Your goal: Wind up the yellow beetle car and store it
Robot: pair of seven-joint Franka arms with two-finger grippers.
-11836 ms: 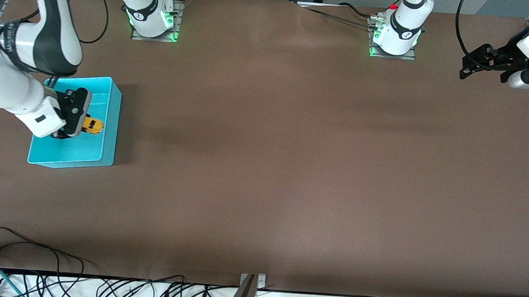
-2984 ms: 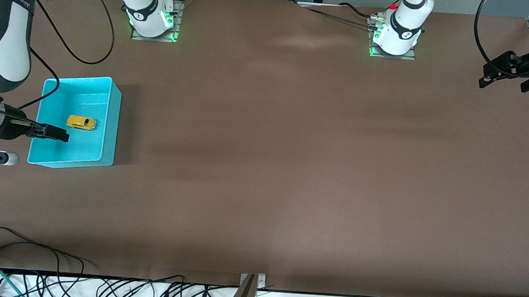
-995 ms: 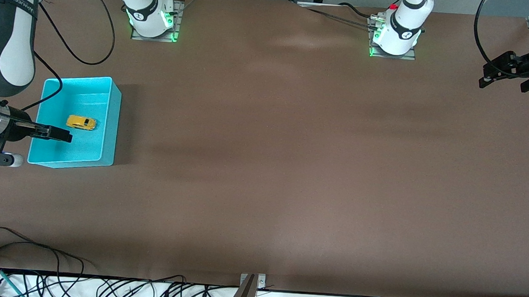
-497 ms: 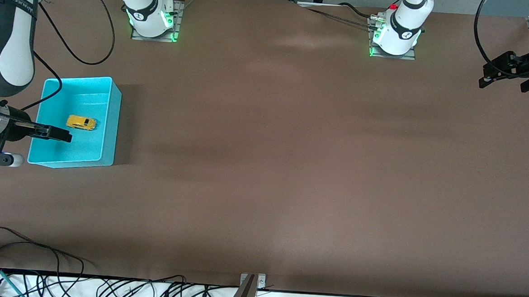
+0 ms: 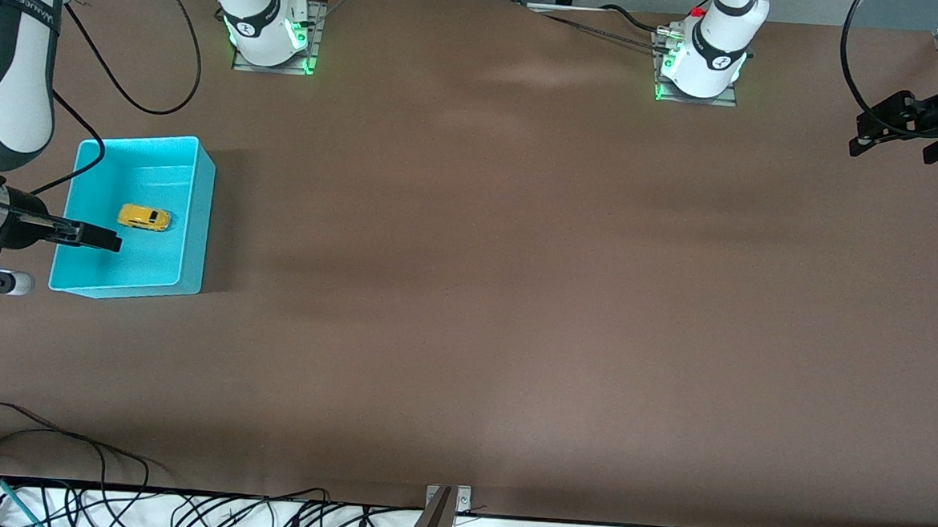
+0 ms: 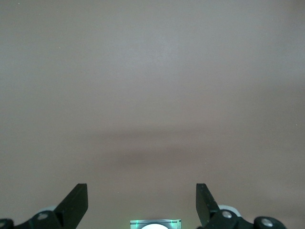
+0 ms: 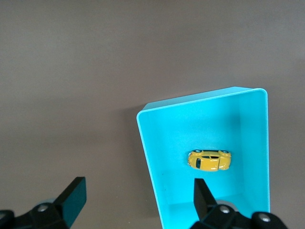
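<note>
You've got the yellow beetle car sitting inside the turquoise bin, roughly mid-floor, clear of all four walls, nothing touching it. Look at the right wrist view: car is orange-yellow, rounded beetle body, dark windows, lying on the bin floor; can't tell if it's on its wheels or on its side. Bin is at the right arm's end of the brown table. Your right gripper hangs over the bin's edge, fingers spread wide, holding nothing. Your left gripper waits up in the air over the left arm's end of the table, fingers wide apart, empty, only bare tabletop under it.
</note>
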